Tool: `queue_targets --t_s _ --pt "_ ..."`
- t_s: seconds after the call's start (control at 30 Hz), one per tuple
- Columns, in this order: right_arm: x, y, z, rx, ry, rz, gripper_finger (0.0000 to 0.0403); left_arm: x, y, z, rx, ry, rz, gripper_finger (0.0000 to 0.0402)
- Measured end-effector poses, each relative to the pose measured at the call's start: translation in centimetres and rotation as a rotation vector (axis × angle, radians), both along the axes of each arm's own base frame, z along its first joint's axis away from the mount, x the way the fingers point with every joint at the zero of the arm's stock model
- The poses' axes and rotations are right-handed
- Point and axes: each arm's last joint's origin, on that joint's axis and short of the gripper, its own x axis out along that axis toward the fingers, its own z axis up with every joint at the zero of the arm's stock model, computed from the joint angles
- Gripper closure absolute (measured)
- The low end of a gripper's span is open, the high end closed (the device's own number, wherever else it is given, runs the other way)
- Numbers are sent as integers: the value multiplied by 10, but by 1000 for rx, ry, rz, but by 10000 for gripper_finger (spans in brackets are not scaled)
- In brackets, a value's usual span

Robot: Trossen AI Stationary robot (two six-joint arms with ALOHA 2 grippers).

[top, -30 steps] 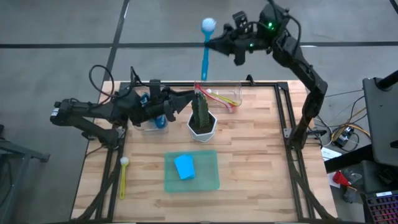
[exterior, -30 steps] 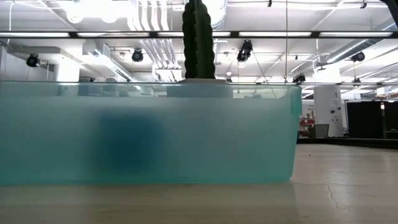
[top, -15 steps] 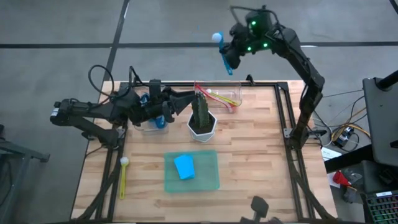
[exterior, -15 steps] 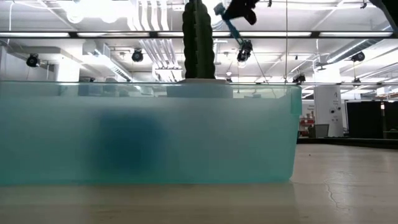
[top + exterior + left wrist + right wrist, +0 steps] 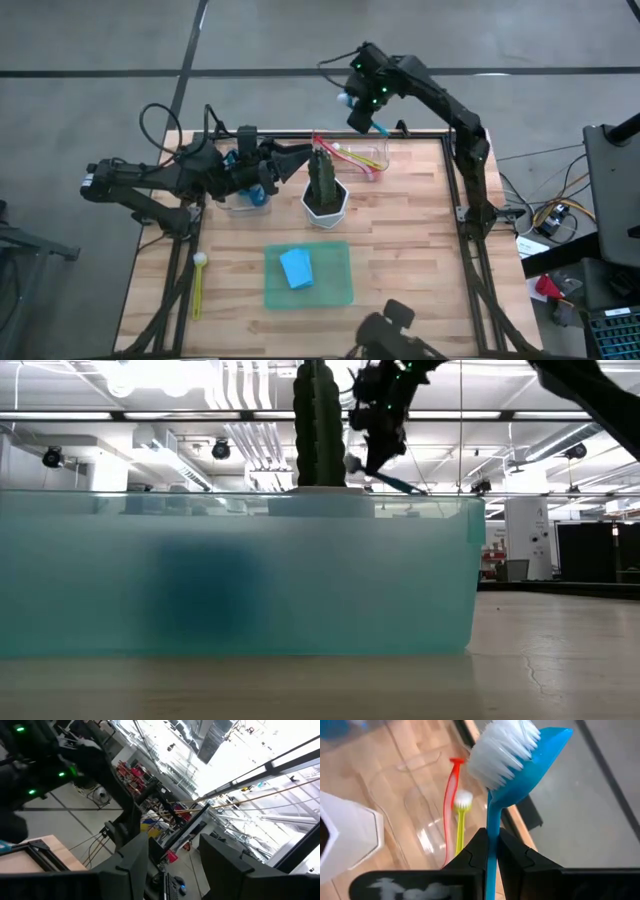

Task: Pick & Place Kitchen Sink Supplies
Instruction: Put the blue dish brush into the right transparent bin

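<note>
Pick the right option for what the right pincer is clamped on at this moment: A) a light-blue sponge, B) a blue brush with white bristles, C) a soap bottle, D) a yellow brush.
B: the right wrist view shows the right pincer shut on the thin handle of the blue brush, its white bristles above the fingers, held over the table's far edge.

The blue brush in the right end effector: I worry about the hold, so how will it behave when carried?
The blue brush looks stiff: its thin handle stays straight. Pinched near the head end of that handle by the right end effector, the broad bristled head could swing or pivot. Smooth plastic probably slips easily.
</note>
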Motion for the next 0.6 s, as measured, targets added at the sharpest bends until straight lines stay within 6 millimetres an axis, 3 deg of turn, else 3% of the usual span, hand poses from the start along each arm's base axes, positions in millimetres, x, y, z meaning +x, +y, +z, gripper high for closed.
queue_targets --t_s 0.23,0.6 --pt "13 -12 -50 120 193 -62 381 0 0 0 -10 -5 -4 234" --pt "40 -20 -97 166 253 -5 380 0 0 0 -8 -6 -6 234"
